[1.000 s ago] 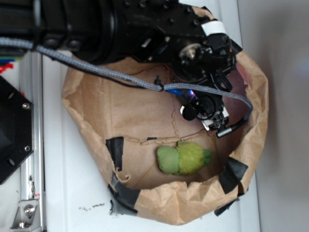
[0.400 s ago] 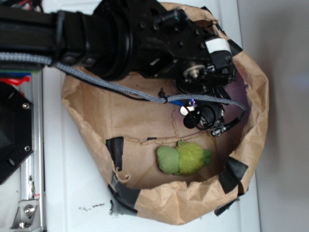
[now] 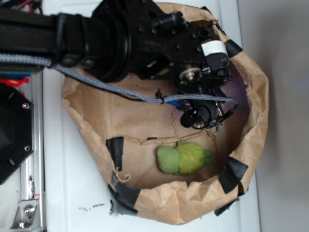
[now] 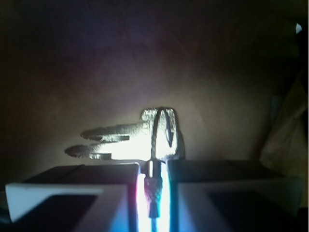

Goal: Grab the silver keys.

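Silver and flat, the silver keys lie just ahead of my pincer, their toothed blades pointing left and glaring under my light. My two pale, blocky fingers have drawn nearly together on a thin twisted wire ring and its knurled ferrule, which sit pinched in the narrow slit between them. Beneath me is creased brown paper, the floor of the paper bag with its rolled rim and black tape patches. Off to one side rests a fuzzy green plush toy, well apart. Since a second ago my arm has sunk deeper into the bag, and the white finger tips have dropped from the outside view.
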